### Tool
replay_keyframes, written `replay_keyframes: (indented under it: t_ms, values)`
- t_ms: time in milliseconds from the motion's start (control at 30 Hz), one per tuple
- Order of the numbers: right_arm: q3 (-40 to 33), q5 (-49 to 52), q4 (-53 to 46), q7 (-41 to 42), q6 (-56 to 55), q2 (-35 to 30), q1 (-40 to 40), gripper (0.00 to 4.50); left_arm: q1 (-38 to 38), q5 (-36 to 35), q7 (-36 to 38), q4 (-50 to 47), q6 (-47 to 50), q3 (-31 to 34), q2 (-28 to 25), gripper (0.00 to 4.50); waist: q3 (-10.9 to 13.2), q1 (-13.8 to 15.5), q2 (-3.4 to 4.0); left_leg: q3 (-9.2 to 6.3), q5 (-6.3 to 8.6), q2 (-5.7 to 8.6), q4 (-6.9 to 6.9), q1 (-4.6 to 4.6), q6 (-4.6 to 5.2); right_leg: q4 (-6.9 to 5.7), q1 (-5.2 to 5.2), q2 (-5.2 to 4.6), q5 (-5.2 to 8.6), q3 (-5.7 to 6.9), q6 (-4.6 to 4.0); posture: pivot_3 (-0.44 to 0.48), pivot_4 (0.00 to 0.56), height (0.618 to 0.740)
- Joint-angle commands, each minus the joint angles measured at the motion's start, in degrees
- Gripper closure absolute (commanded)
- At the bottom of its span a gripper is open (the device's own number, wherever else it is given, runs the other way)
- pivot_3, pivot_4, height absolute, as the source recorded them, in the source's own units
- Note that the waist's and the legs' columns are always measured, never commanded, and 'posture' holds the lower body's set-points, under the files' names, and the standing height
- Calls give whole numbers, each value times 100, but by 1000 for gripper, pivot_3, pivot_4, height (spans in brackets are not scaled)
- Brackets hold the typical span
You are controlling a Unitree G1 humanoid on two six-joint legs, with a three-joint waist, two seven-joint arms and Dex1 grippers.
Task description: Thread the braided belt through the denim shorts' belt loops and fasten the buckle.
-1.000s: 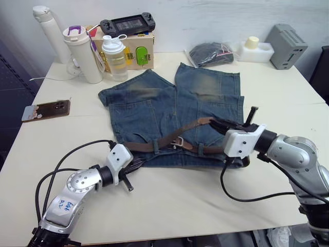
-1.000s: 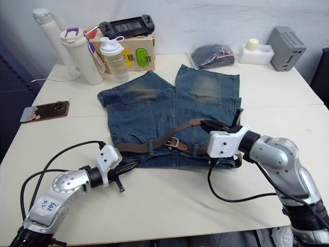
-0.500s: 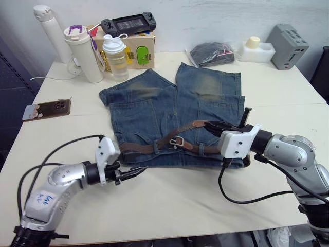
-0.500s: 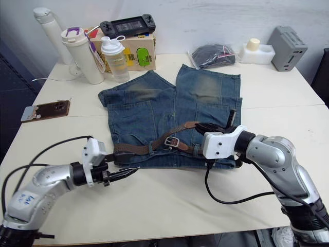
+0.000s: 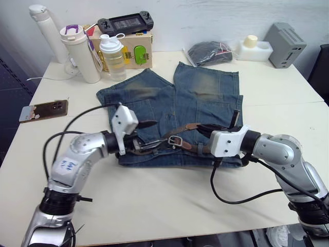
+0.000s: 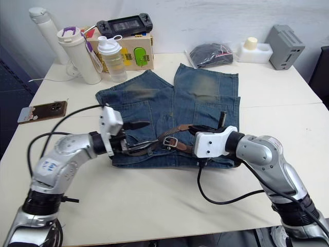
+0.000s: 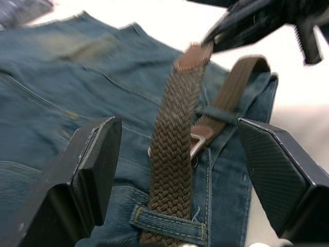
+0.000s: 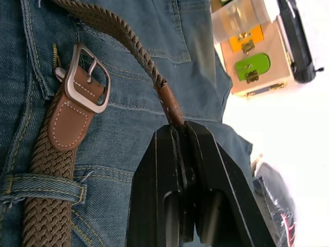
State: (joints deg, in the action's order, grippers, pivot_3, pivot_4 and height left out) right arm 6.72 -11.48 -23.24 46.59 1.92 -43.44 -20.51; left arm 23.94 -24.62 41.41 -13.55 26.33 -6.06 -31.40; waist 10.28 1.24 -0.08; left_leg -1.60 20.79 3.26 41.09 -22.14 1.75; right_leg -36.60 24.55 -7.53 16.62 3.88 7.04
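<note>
Right gripper (image 8: pixel 177 135): jaws pinch the tan tip of the braided belt (image 5: pixel 154 145).
Left gripper (image 5: pixel 145 135): jaws spread wide over the belt.
Buckle (image 8: pixel 86 77): lies flat on the waistband.
Denim shorts (image 5: pixel 205 98): flat on the table (image 5: pixel 169 200).
Belt loops (image 7: pixel 169 226): belt passes through.

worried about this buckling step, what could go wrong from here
The right gripper pinches only the leather tip of the braided belt, so the tip may slip out before reaching the buckle. The open left gripper straddles the belt near a belt loop; closing there could snag the denim shorts.
</note>
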Motion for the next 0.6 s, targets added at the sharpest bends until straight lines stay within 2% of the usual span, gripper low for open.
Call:
replay_keyframes:
  t_ms: [33,267,533,567,600]
  values:
    - [-61,131,-374,25,146,36,-67,4500,111,351,-6,104,-478,-114,164,577,0,9,0,0,0,0,1,0,0,1,0,0,0,0,0,0,150,682]
    - [-51,167,-608,17,396,90,-23,4500,149,968,-89,557,-1131,-299,509,577,0,12,0,-1,0,2,5,-1,0,4,-1,-2,0,2,0,0,150,682]
    - [-62,163,-687,19,487,86,23,4500,71,958,-70,534,-1315,-125,717,4186,0,12,0,-1,0,2,6,-1,0,3,-1,-3,-1,3,1,0,150,682]
    - [-60,153,-691,12,503,88,33,4500,29,915,-72,495,-1292,-100,735,4423,0,11,0,-1,0,2,6,-1,0,3,-1,-3,-1,3,1,0,150,682]
    - [-57,148,-693,7,533,94,43,4500,-13,901,-83,478,-1279,-81,743,4423,0,12,0,-1,0,2,6,-1,0,3,-1,-3,-1,3,1,0,150,682]
